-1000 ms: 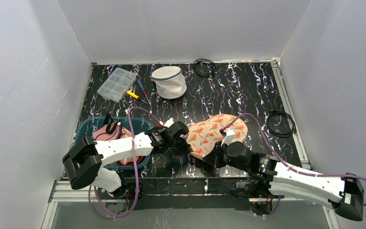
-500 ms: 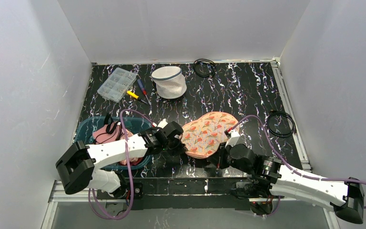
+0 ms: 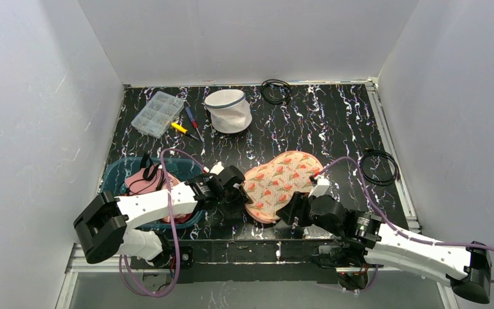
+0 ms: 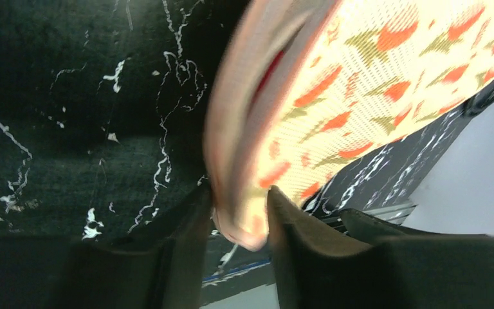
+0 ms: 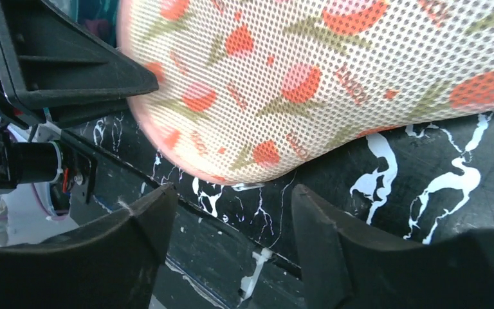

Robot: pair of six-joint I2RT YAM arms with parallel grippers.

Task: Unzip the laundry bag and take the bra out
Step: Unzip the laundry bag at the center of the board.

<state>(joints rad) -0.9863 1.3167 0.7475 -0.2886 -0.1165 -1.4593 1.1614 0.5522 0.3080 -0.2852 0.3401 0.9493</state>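
- Black marbled table (image 3: 334, 122) – everything sits on it; both arm bases are at the near edge.
- Floral mesh laundry bag lies near the front, between the two grippers.
- Left gripper (image 4: 239, 199): fingers narrowly parted, one on either side of the bag's pink rim. Whether they pinch it I cannot tell.
- Right gripper (image 5: 231, 199): jaws wide, nothing between them; the bag's edge lies just beyond the tips.
- Teal basket (image 3: 112, 174) sits front left, partly under the left arm, with a pink garment (image 3: 145, 181) inside.
- The white mesh container is at the far side, well apart from both grippers. It sits roughly upright on one round end, blue-grey trim uppermost. It lies almost straight ahead of the left gripper – judged the nearer arm.
- Clear parts box (image 3: 157, 113) is far left, near the white container.
- Screwdrivers (image 3: 186, 125) lie just left of the white container, off the direct line but close enough to snag a wide approach.
- No bra can be made out through the mesh.
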